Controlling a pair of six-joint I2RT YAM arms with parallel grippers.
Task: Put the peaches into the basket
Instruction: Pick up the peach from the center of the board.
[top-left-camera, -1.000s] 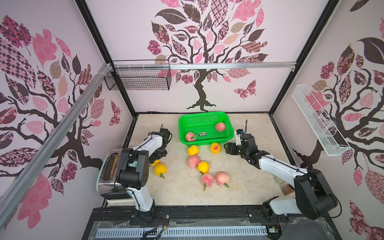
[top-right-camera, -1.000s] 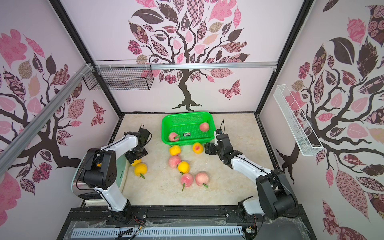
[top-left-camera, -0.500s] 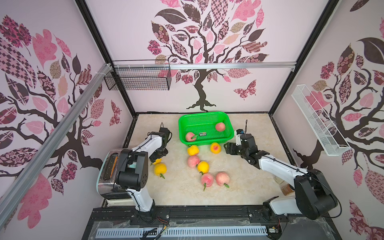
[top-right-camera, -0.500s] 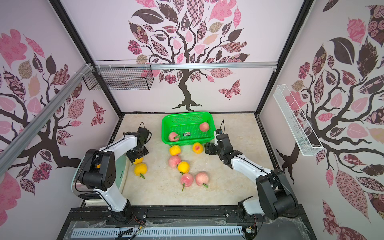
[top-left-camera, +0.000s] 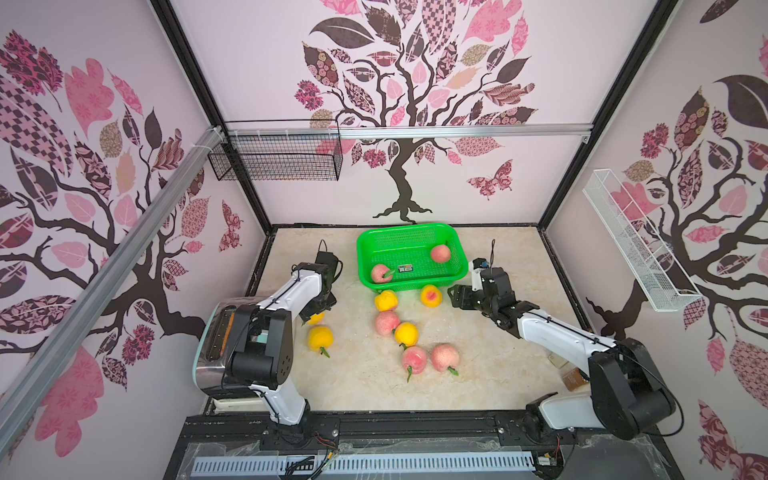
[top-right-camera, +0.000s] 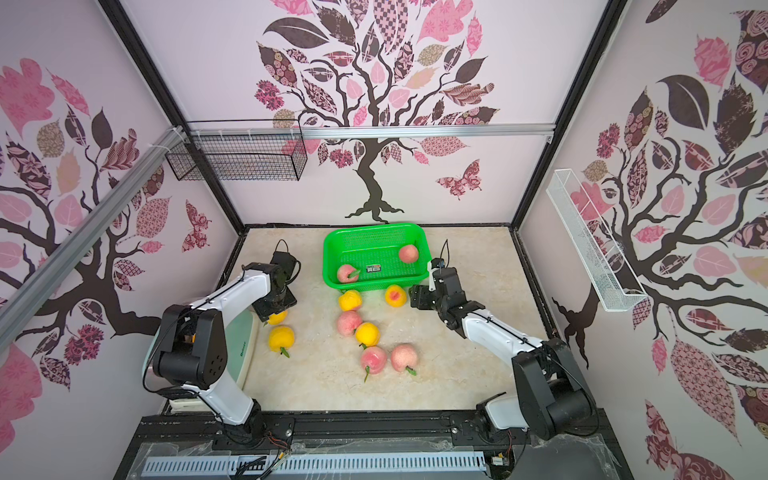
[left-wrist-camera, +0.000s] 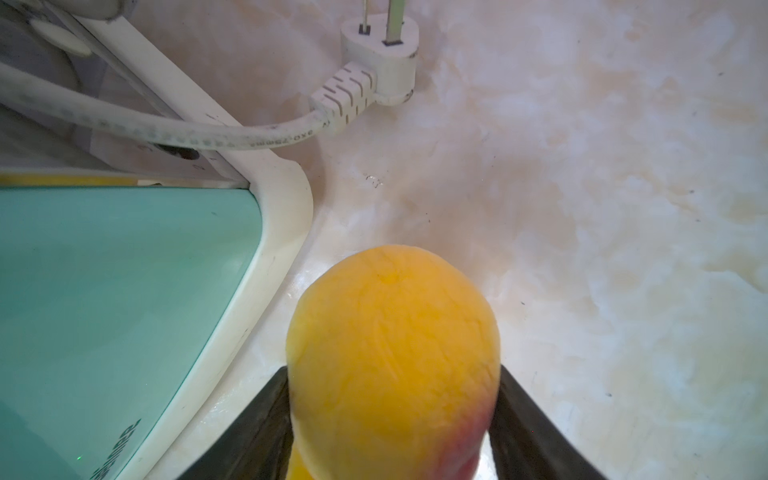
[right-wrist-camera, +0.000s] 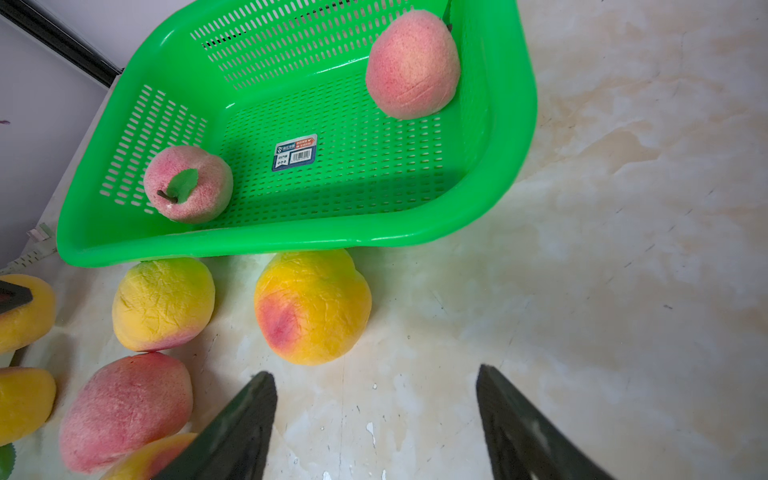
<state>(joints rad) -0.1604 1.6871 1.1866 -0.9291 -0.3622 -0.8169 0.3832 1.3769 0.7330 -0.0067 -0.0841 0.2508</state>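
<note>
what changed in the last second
The left pincer closed a little further onto the yellow peach beside the toaster and now grips it. The right pincer stayed open and empty; the other peaches and the basket did not move.

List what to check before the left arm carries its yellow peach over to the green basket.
1. Grip: the left gripper is shut on the yellow peach, which sits squarely between the jaws: ok.
2. Peach lifted off the table: cannot tell.
3. Clearance from the teal appliance beside the peach: close, but apart: ok.
4. Room in the basket: only two pink peaches inside, floor mostly bare: ok.
5. Right gripper open, empty and outside the basket: ok.
</note>
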